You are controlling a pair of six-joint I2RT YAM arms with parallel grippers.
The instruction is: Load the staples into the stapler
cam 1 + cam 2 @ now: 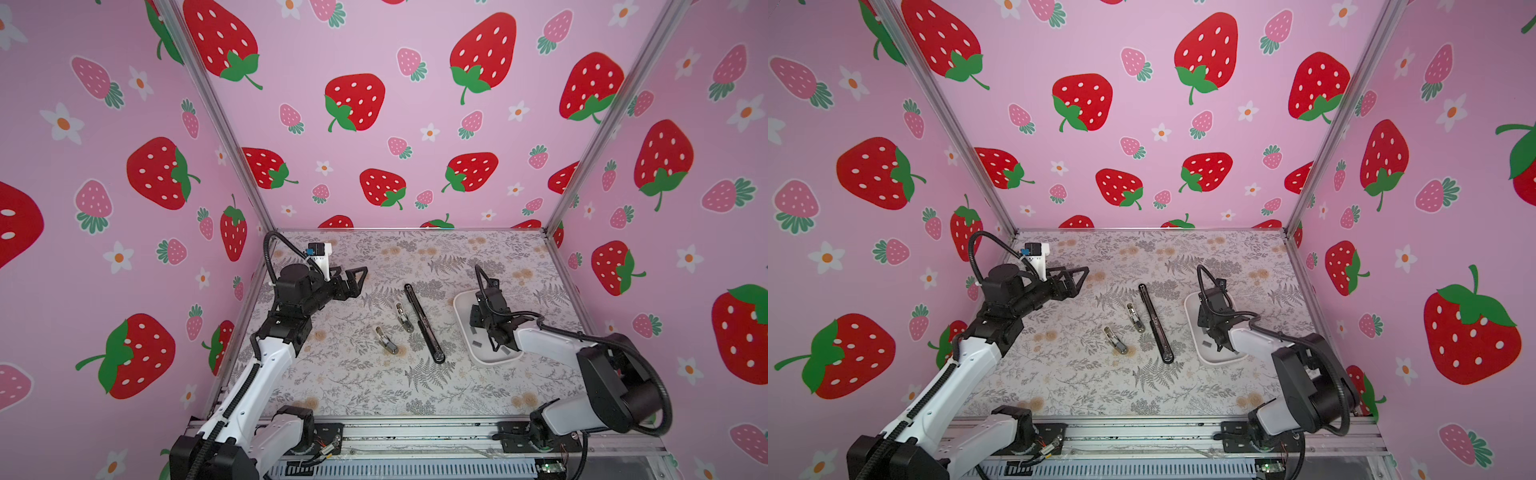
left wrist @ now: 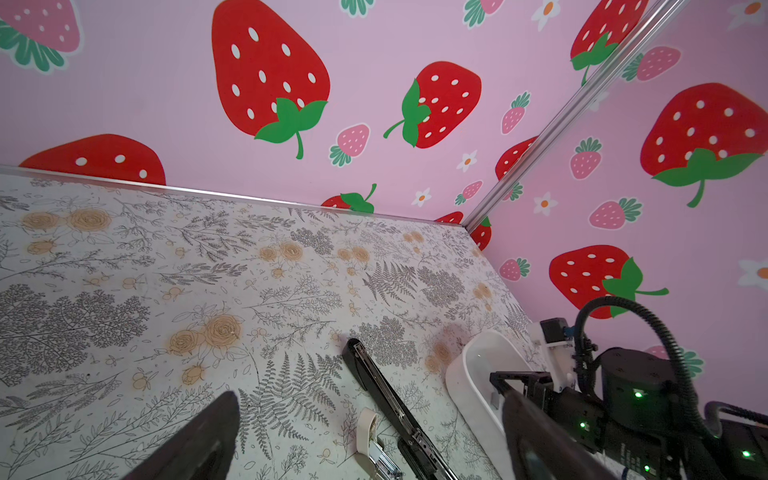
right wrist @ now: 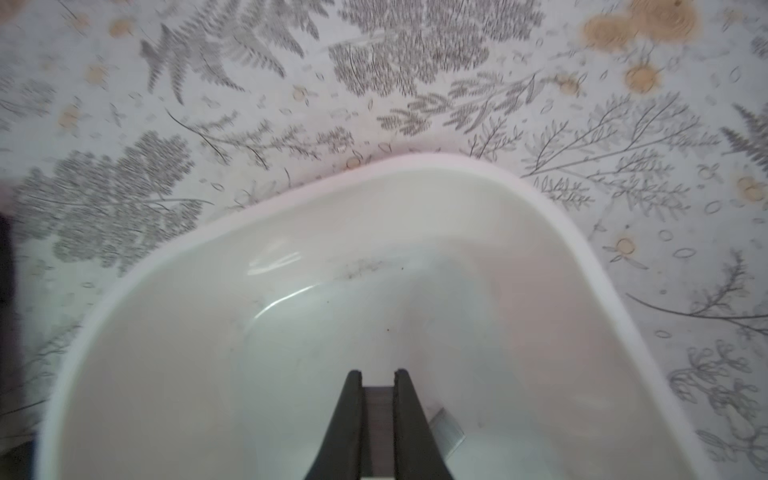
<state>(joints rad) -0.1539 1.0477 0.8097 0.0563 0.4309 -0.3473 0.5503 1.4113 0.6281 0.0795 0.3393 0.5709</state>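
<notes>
As I judge it, the task is in its early part; no strip sits in any stapler, so the loading itself is not yet done. The long black stapler (image 1: 424,322) lies opened flat on the table (image 1: 374,386), well apart from the right claw (image 3: 377,376), on its side toward the left arm. One small stapler (image 1: 404,318) lies just beyond it, and a second small stapler (image 1: 386,341) a little farther.

The right claw is down inside the white tray (image 3: 415,162); its jaws stand almost together, closed upon one grey staple strip (image 3: 378,415), which lies lengthwise between the two black fingers. I cannot tell whether this strip is lifted off the tray floor. A second strip (image 3: 446,428) lies on the tray floor just beside the claw; in a top view other loose strips (image 1: 476,343) lie near it in the same tray.

The left claw (image 1: 359,278) is spread wide and holds nothing; it hovers above the table, beyond the staplers as seen from the right claw.

What is left, in my judgement: to raise the strip, carry it to the black stapler, lay it in the rail, and shut the stapler.
</notes>
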